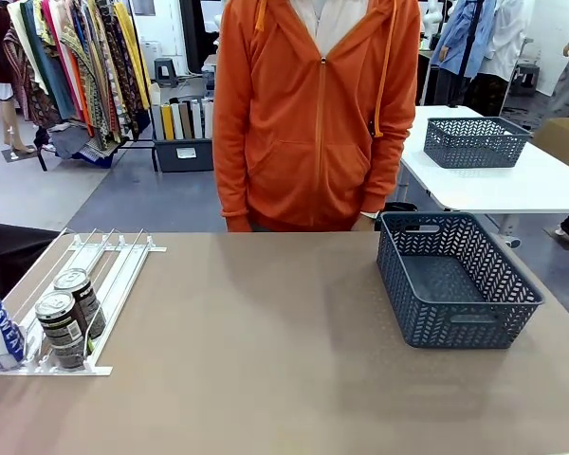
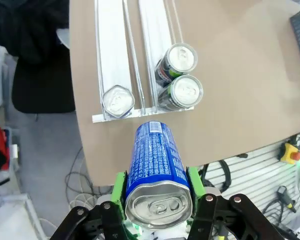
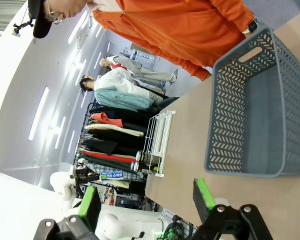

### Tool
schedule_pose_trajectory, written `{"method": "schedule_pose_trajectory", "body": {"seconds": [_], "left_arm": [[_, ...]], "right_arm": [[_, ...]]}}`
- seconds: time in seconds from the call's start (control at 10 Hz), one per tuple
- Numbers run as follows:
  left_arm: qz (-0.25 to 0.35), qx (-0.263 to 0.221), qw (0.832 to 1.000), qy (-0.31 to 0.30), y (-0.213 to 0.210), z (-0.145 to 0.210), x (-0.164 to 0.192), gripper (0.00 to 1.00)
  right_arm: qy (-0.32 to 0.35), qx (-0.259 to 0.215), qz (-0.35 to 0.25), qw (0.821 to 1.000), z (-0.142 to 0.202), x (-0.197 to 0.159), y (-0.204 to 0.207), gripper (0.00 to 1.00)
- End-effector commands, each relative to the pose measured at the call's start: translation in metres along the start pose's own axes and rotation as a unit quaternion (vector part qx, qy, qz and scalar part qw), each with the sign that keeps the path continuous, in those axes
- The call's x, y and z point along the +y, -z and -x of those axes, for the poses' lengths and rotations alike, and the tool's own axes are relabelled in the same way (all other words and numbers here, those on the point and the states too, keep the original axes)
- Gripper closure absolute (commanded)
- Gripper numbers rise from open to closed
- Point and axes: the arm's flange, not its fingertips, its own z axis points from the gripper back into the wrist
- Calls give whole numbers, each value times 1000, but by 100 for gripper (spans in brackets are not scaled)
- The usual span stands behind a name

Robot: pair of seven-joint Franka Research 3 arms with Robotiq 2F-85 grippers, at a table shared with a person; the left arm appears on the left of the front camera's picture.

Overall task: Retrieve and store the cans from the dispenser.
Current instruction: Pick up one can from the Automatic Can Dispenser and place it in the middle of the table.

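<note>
My left gripper (image 2: 158, 186) is shut on a blue can (image 2: 155, 152) with white print, its silver top facing the camera, held high above the table's near edge. Below it lies the white dispenser (image 2: 111, 50). At the stops of one lane stands a can showing only its silver top (image 2: 118, 100); two dark cans (image 2: 177, 60) (image 2: 185, 92) stand in another. In the front view the dispenser (image 1: 104, 256) lies at the table's left with a blue can (image 1: 0, 332) and two dark cans (image 1: 71, 318). My right gripper (image 3: 146, 200) is open and holds nothing.
A dark blue-grey lattice basket (image 1: 455, 318) stands at the table's right with nothing in it; in the right wrist view the same basket (image 3: 225, 110) lies ahead of the gripper. A person in an orange hoodie (image 1: 313, 114) stands at the far edge. The brown tabletop (image 1: 266, 341) lies bare between dispenser and basket.
</note>
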Motion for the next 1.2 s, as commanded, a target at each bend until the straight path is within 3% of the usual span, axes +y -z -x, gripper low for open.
{"method": "schedule_pose_trajectory", "body": {"seconds": [0.0, 0.1, 0.2, 0.5, 0.7, 0.9, 1.1], "left_arm": [[-26, 3, 999, -28, 7, -13, -5, 100], [0, 0, 1000, 0, 0, 0, 0, 100], [28, -11, 999, -14, 11, -8, 6, 100], [107, -107, 988, -6, -10, -52, -30, 100], [111, -102, 986, 64, -11, -93, -101, 100], [77, -66, 983, 154, 21, -127, -208, 100], [19, -58, 974, 217, 67, -137, -324, 100]], "right_arm": [[2, -10, -10, 1000, -3, 5, 1, 0], [2, -10, -10, 1000, -3, 5, 1, 0], [2, -10, -10, 1000, -3, 5, 1, 0], [2, -10, -10, 1000, -3, 5, 1, 0], [2, -10, -10, 1000, -3, 5, 1, 0], [2, -10, -10, 1000, -3, 5, 1, 0], [2, -10, -10, 1000, -3, 5, 1, 0]]}}
